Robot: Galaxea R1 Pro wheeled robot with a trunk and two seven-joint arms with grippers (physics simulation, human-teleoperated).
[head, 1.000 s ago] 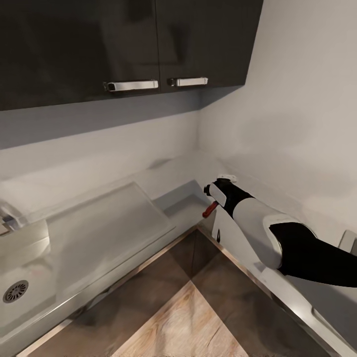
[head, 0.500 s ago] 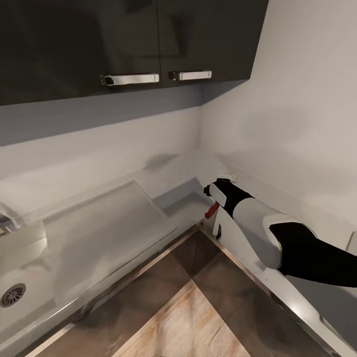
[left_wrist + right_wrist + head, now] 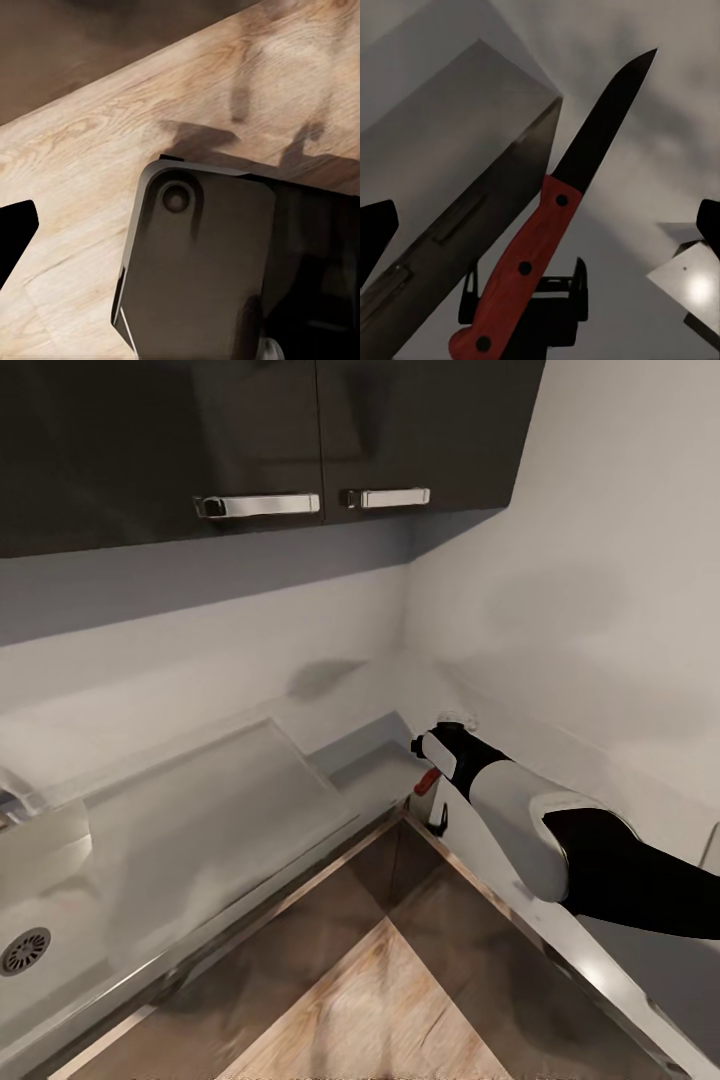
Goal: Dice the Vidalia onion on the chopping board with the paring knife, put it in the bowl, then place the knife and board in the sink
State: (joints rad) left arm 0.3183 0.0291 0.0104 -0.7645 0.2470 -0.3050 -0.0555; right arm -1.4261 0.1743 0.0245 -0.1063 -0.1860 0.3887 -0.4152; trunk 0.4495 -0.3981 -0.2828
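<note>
The right arm reaches out over the inner corner of the countertop (image 3: 375,760), where the two runs of the grey worktop meet under the dark wall cabinets (image 3: 260,440). Its right gripper (image 3: 428,760) is open over the knife (image 3: 556,225): in the right wrist view the red handle with three dark rivets shows between the fingers and the dark pointed blade sticks out ahead over the grey surface, just beside the raised edge of the drainboard (image 3: 450,150). In the head view only a bit of the red handle (image 3: 425,782) shows below the gripper, close to the worktop's metal front edge. The sink (image 3: 40,920) lies at the far left end of the worktop, well apart from the knife, with its round drain (image 3: 27,950) showing in the basin and the flat drainboard stretching from it toward the corner. The left wrist view looks down on a pale wooden floor (image 3: 90,195) with a dark part of the robot (image 3: 225,262) in front of it; a black fingertip (image 3: 13,232) shows at the picture's edge, and I cannot tell whether the left gripper is wide or narrow.
</note>
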